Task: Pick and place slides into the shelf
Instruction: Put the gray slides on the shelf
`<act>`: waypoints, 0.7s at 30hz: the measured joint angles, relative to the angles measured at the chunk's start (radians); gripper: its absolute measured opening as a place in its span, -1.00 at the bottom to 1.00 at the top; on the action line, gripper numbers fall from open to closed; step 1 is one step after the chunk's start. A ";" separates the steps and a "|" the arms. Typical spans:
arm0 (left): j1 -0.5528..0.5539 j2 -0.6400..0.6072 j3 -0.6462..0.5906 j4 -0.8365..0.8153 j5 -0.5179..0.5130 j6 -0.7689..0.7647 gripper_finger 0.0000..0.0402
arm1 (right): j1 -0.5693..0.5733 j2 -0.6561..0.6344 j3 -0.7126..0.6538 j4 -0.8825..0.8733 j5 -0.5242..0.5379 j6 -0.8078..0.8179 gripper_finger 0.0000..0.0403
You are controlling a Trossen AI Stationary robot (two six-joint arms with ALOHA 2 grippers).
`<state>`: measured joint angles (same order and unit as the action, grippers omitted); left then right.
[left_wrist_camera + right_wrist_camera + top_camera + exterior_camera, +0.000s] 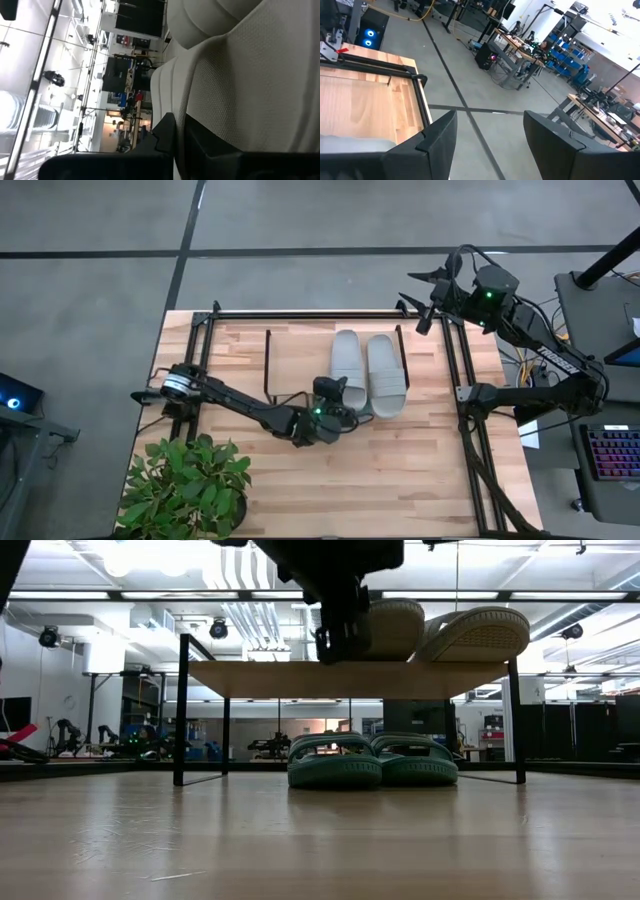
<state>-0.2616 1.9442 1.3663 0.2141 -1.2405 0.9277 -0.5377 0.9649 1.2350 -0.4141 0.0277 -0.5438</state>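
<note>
Grey slides (368, 372) lie paired on the shelf (300, 350) from above; left pincer (335, 408) is clenched on the left one's near end, right pincer (428, 298) released beyond the desk (400, 470). Level across: teal slides (370, 762) sit beneath the shelf.

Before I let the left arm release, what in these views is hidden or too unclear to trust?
- Teal slides: seen only in the low view; the shelf top covers them from above.
- Left gripper: its hold on the grey slide is hidden by the wrist in the high view, and the left wrist view is half filled by the slide.
- Right gripper: open, raised off the table's far right corner.
</note>
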 joint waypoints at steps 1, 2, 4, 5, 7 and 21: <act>0.000 0.006 0.000 0.008 -0.007 0.004 -1.00 | 0.000 0.000 -0.002 0.000 0.000 -0.004 0.09; 0.000 0.012 0.000 0.016 -0.014 0.005 -1.00 | 0.000 0.000 -0.004 0.000 0.000 -0.006 0.09; 0.000 0.017 0.001 0.022 -0.017 0.006 -1.00 | 0.000 0.000 -0.007 0.000 0.000 -0.006 0.09; 0.000 0.021 0.001 0.036 -0.019 0.006 -1.00 | 0.000 0.000 -0.009 0.000 0.000 -0.007 0.09; 0.000 0.026 0.001 0.082 -0.024 0.032 -1.00 | 0.000 0.000 -0.010 0.000 0.000 -0.007 0.09; -0.027 0.039 0.001 0.196 -0.026 0.152 -1.00 | 0.000 0.000 -0.011 0.000 0.000 -0.014 0.09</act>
<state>-0.2882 1.9827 1.3670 0.4103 -1.2667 1.0798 -0.5377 0.9649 1.2243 -0.4145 0.0277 -0.5575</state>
